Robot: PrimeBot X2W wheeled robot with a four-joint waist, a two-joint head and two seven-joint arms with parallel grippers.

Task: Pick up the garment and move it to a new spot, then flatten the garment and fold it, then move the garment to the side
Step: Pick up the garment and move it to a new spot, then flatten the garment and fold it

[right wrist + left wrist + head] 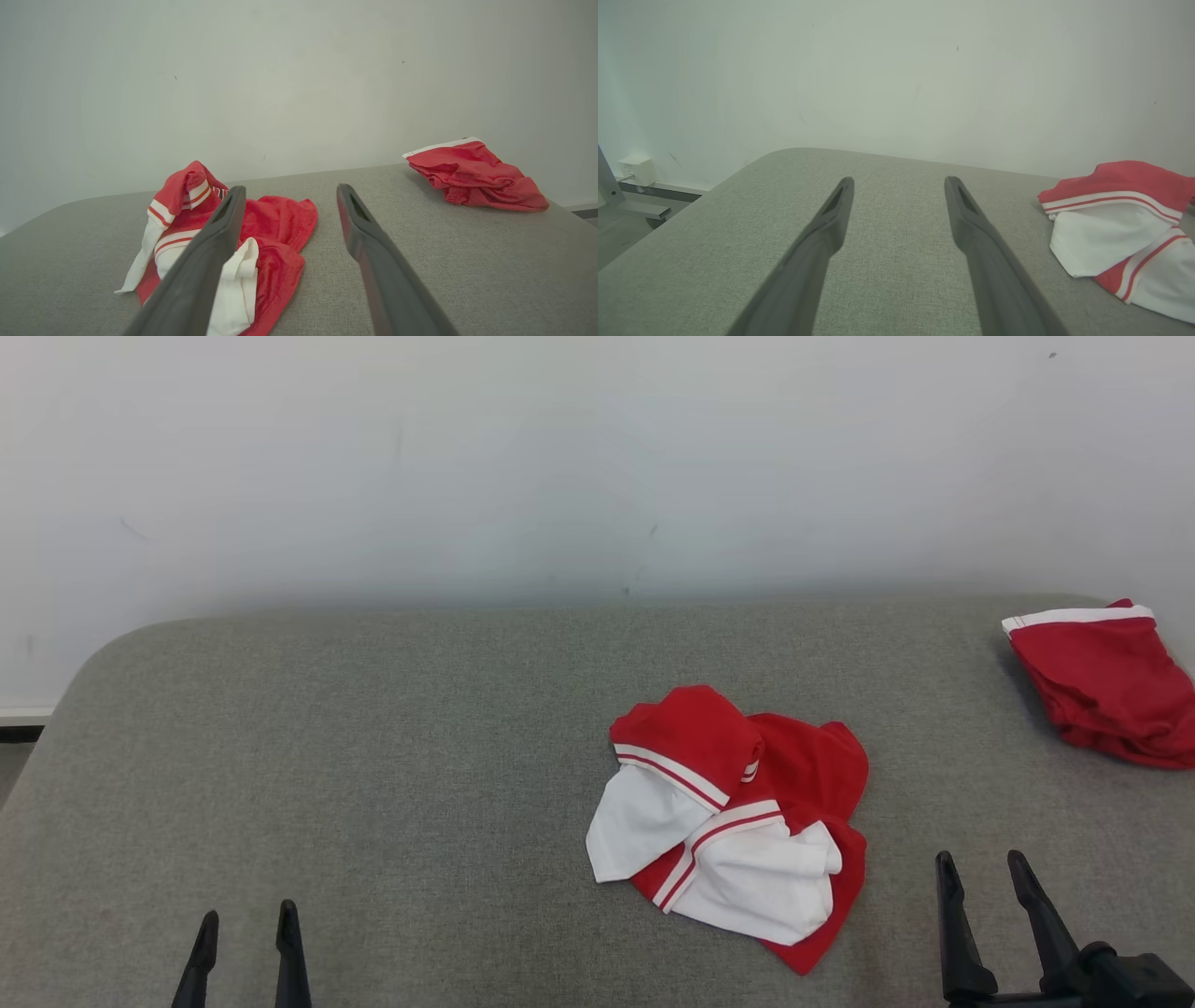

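A grey fabric-covered table (373,756) has a white wall (560,457) behind it. At the table's far right corner lies a rumpled red cloth (1106,681) with a white band.

Far red cloth (1106,681) cut by head view's right edge, garment (280,224) partly hidden behind right hand (290,188) finger (205,261)

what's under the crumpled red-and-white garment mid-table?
The red-and-white garment lies straight on the grey fabric tabletop, which shows all around its edges. Its own red and white layers overlap; anything beneath them is covered.
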